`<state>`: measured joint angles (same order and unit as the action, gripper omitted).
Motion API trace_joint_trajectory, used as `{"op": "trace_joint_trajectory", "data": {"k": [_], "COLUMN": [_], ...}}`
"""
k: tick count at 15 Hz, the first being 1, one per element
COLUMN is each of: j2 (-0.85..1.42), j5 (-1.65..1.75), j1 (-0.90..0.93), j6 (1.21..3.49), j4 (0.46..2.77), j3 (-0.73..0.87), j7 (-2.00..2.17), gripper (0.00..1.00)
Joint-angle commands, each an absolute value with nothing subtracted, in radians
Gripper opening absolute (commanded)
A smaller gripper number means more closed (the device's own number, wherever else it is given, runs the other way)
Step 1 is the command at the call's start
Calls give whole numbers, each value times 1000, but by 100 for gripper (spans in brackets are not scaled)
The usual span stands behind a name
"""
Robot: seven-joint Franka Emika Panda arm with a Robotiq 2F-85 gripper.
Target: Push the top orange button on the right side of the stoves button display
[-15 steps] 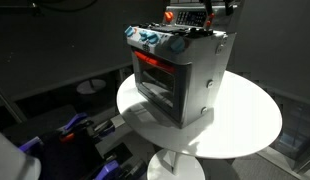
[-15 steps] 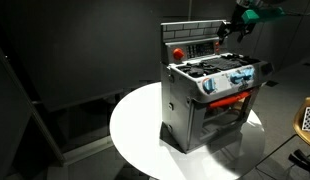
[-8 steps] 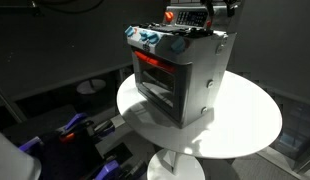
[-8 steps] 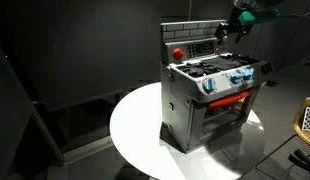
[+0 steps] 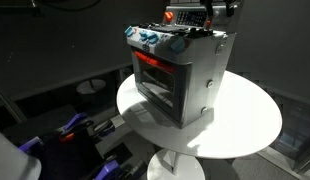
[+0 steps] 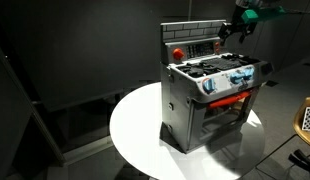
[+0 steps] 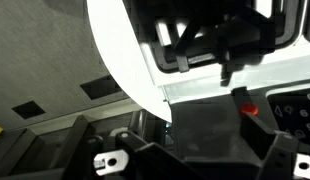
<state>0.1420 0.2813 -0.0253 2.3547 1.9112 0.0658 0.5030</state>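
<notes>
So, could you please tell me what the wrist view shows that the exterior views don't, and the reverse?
Only the wrist view shows a small red-orange button up close, on a dark panel. Only an exterior view shows the whole stove, with its blue-and-red knobs and oven window. Both show the white round table and the pincer, and the wrist view makes clear that it is open.
</notes>
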Motion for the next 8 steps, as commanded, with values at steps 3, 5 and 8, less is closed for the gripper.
{"op": "trace_joint_trajectory", "data": {"k": [3,5,8], "j2": [52,18,-39], "j5": [199,148,96], "j1": [-26,-30,-32], "j6": [2148,2054,1906], "j4": [1929,1932,1937], "j3": [62,57,54], "j7": [399,337,264], "gripper": [100,100,100]}}
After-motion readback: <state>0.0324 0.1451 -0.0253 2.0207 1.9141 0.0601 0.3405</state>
